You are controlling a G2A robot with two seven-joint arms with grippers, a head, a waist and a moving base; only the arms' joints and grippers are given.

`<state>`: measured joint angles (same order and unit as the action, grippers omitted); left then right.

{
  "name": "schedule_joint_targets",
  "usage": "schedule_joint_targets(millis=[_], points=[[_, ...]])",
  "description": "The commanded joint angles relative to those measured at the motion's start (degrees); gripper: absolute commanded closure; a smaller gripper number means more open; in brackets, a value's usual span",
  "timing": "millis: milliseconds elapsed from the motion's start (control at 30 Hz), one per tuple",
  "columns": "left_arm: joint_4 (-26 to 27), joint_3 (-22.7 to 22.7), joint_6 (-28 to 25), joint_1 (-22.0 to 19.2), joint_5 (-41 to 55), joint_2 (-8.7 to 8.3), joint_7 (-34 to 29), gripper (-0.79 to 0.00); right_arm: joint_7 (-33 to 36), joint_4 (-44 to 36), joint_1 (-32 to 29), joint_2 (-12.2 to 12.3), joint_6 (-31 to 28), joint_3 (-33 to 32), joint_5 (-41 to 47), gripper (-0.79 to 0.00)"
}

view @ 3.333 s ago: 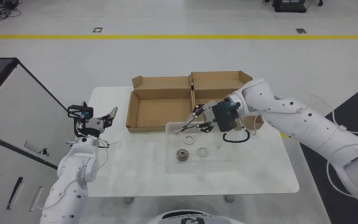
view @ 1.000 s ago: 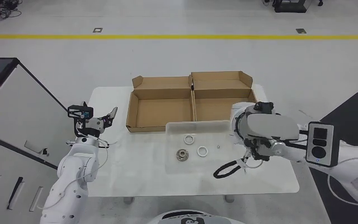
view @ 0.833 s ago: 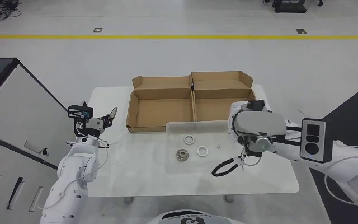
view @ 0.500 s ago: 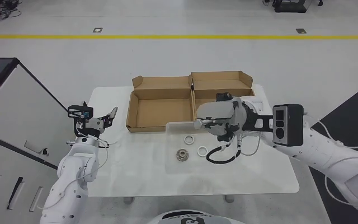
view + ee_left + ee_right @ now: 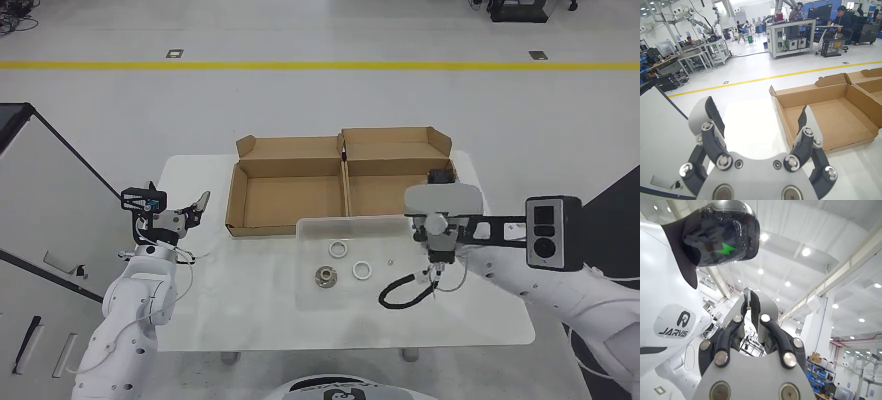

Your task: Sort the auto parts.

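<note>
R gripper (image 5: 751,300) is pressed together on a thin threaded bolt (image 5: 748,299). The bolt lies lengthwise between the pads, head end at the fingertips. The wrist is upturned, so the fingers aim at the ceiling, not the table (image 5: 250,330). From the top view the R arm sits over the table's right part, just beside the clear tray (image 5: 310,224) and near the right box (image 5: 380,195). L gripper (image 5: 758,111) is spread wide and empty, parked near the table's left edge beside the left box (image 5: 829,117). It is well apart from the tray. In the tray are two rings of about the same size and a hub-like part (image 5: 323,276). Both boxes look bare as far as seen. Judgement: step in hand = carry and place the bolt, so sorting is approx. at its start. Next move needs the wrist rolled to point fingers down, then a shift over a box and a release low inside. Can't tell which box is meant for bolts. Risk: the thin shank could slip out of the pads during the roll, so keep the pinch firm.
</note>
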<state>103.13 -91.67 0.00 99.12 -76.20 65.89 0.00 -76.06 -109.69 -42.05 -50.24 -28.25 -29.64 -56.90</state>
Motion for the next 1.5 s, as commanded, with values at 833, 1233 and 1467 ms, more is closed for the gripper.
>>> schedule_joint_targets(millis=[833, 1233, 1467], points=[[0.0, 0.0, 0.0, 0.0, 0.0, 0.0, 0.0, -0.785, 6.5, 0.3, -6.1, -4.1, -6.4, -6.9, -5.2, 0.0], [0.0, 0.0, 0.0, 0.0, 0.0, 0.0, 0.0, -0.785, 4.5, -2.8, -8.3, -4.8, -4.4, -8.0, -3.9, 0.0], [0.0, 0.0, 0.0, 0.0, 0.0, 0.0, 0.0, -0.785, 4.5, -2.8, -8.3, -4.8, -4.4, -8.0, -3.9, 0.0]])
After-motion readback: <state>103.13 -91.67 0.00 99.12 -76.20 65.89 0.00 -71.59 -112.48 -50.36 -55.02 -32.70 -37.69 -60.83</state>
